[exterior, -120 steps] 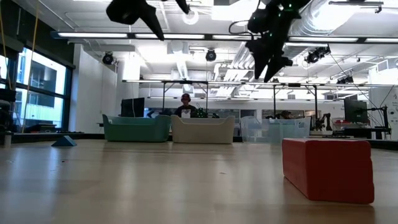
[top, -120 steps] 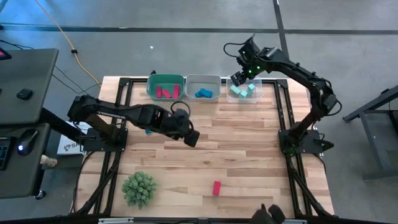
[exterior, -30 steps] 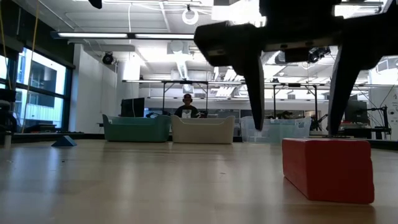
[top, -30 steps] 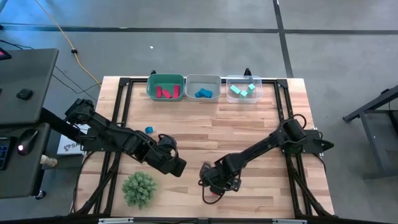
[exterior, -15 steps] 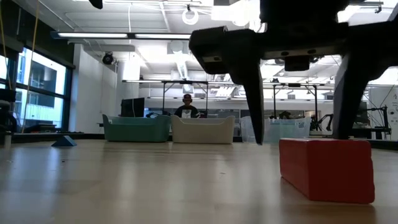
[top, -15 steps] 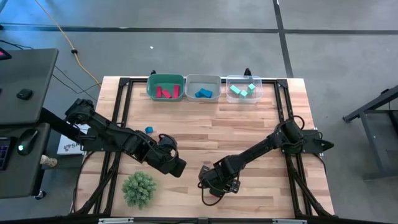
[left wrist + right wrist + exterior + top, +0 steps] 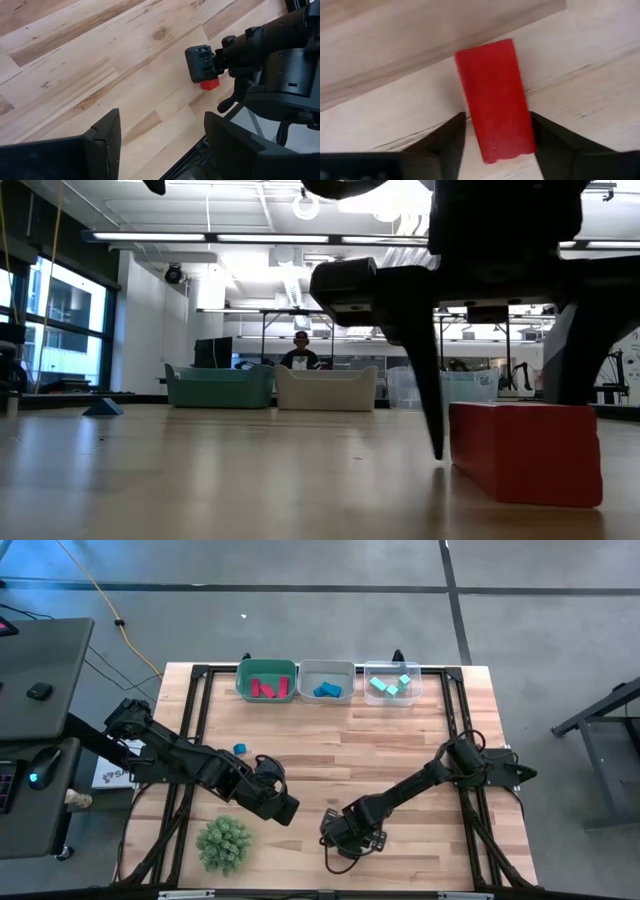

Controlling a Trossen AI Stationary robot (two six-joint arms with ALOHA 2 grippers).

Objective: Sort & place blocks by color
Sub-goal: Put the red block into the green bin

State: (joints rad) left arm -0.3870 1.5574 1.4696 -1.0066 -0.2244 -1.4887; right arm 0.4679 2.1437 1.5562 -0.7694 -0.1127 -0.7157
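Note:
A red block point(image 7: 495, 100), a short bar, lies flat on the table near its front edge; my right arm's wrist hides it in the high view. My right gripper point(image 7: 495, 137) points down over it, open. Its two fingers stand on either side of the bar's long sides, with their tips close to the tabletop point(image 7: 437, 452). My left gripper point(image 7: 160, 145) hangs open above the table's left middle point(image 7: 285, 808), holding nothing. A small blue block point(image 7: 239, 749) rests on the wood at the left. My right gripper comes at the red block from above, with its fingers across the bar. In the low view a narrow gap shows between one finger point(image 7: 430, 410) and the block's side point(image 7: 456, 440). Whether the other finger point(image 7: 547, 140) touches the block, I cannot tell.
Three bins stand along the far edge: a green one point(image 7: 266, 680) with red blocks, a grey one point(image 7: 326, 680) with blue blocks, and a clear one point(image 7: 392, 683) with teal blocks. A green spiky ball point(image 7: 224, 843) sits near the front left, below my left gripper.
My right gripper has sunk onto the red block. Its fingers were up over the clear bin and now reach down along the block's sides. The block stays on the table.

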